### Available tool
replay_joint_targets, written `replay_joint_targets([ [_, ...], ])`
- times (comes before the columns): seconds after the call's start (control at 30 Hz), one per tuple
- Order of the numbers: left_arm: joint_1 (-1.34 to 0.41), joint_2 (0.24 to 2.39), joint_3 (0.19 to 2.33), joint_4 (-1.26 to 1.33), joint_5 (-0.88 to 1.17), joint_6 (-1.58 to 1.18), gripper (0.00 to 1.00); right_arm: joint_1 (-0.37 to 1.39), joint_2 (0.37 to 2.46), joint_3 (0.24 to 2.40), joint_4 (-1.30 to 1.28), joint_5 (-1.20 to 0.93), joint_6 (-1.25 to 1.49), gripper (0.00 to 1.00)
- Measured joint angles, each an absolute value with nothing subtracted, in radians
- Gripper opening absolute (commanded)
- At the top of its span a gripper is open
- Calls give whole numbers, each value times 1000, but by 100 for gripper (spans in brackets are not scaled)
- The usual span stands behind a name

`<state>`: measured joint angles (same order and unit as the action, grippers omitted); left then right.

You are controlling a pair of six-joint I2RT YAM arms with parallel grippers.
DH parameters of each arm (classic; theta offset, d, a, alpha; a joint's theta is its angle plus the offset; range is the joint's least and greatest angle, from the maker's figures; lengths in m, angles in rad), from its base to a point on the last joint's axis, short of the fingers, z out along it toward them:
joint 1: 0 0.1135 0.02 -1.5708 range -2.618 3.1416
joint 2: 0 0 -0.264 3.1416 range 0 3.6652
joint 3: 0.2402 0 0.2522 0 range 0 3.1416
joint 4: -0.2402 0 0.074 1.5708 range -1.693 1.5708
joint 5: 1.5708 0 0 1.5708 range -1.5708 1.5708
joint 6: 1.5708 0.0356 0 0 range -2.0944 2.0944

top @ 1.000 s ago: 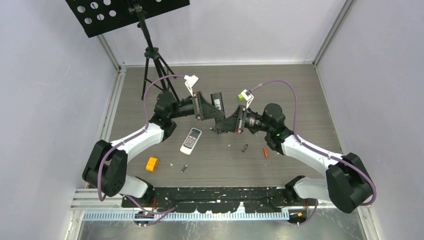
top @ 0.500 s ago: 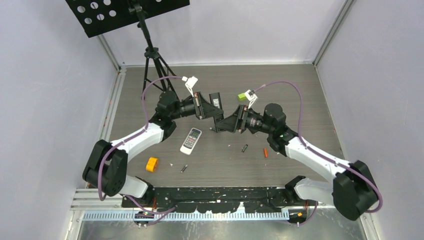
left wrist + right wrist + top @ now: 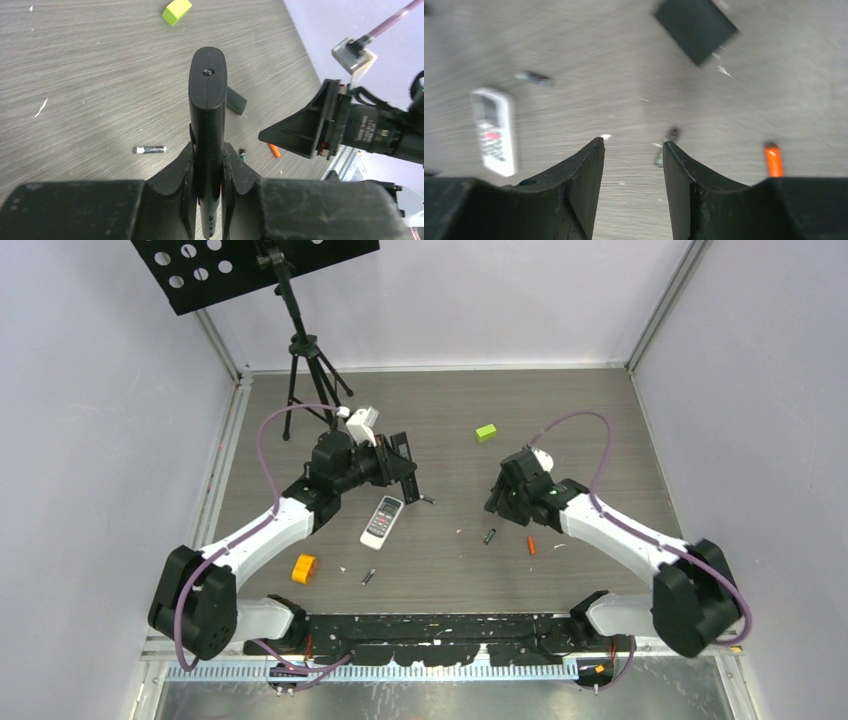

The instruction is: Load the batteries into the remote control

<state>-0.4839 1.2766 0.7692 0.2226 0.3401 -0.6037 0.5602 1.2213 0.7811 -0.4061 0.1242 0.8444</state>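
My left gripper [image 3: 208, 150] is shut on a black remote [image 3: 207, 95], held edge-up above the table; in the top view the left gripper [image 3: 405, 468] is left of centre. My right gripper [image 3: 633, 142] is open and empty, low over the table, with a dark battery [image 3: 671, 134] just beyond its right fingertip. In the top view the right gripper [image 3: 497, 502] hangs just above that battery [image 3: 489, 536]. An orange-red battery [image 3: 530, 545] lies to its right. Two more dark batteries [image 3: 367, 577] [image 3: 427, 500] lie on the table.
A white remote [image 3: 382, 521] lies face up below my left gripper. A flat black cover piece [image 3: 696, 27] lies on the table. A lime-green block [image 3: 486, 432] sits at the back, an orange block [image 3: 304, 568] at the front left, and a tripod [image 3: 305, 370] at the back left.
The two grippers were together at the black remote. Now the right gripper has let go and swung down and right toward the dark battery; the left has drawn back left with the remote.
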Motion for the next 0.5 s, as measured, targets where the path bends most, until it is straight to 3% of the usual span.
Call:
replay_joint_targets([
  [0.17,-484,1275,752,201,305,-589,0,574,1372,783,-538,182,902,58],
  [0.5,-484,1253,727,198,297,-590,0,602,1489,822,-560,185,942,54],
])
